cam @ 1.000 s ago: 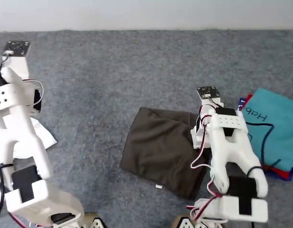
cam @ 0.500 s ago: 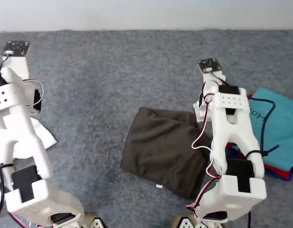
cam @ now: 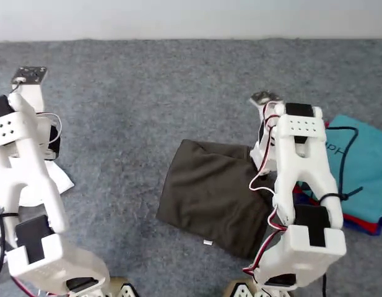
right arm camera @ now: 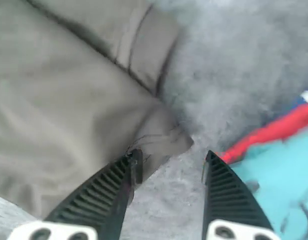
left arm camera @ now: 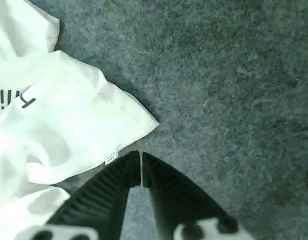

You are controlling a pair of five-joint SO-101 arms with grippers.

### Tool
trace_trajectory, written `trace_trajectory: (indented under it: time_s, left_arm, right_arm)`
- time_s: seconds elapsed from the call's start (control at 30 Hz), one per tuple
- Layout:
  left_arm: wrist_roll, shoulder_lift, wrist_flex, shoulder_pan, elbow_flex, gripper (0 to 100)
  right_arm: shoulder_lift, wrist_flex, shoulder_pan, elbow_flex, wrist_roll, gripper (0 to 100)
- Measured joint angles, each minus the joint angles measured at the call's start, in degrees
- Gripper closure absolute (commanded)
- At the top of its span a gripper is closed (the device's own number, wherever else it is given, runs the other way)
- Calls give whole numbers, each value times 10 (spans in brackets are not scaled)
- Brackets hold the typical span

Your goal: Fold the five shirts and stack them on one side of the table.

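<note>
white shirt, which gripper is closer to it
Left. The left gripper, shut, is at the edge of the white shirt; the right gripper is across the table, open over a corner of the dark shirt.

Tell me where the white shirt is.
In the high view the white shirt lies at the left edge of the table, partly under the left arm; the left wrist view shows its corner beside the left gripper.

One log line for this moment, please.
left end effector: shut, beside white shirt | right end effector: open, at brown shirt corner | teal shirt atop red shirt
</note>
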Motion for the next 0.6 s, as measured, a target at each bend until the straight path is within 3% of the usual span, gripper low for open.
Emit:
trace_trajectory:
  time_s: [0.33,0.6]
  left_arm:
    - [-1,0,1,0,0,986]
    - [-1,0,1,0,0,986]
  right_arm:
    - [138,-81,17,-45,154,789]
    - [158,-83,49,-223,170,789]
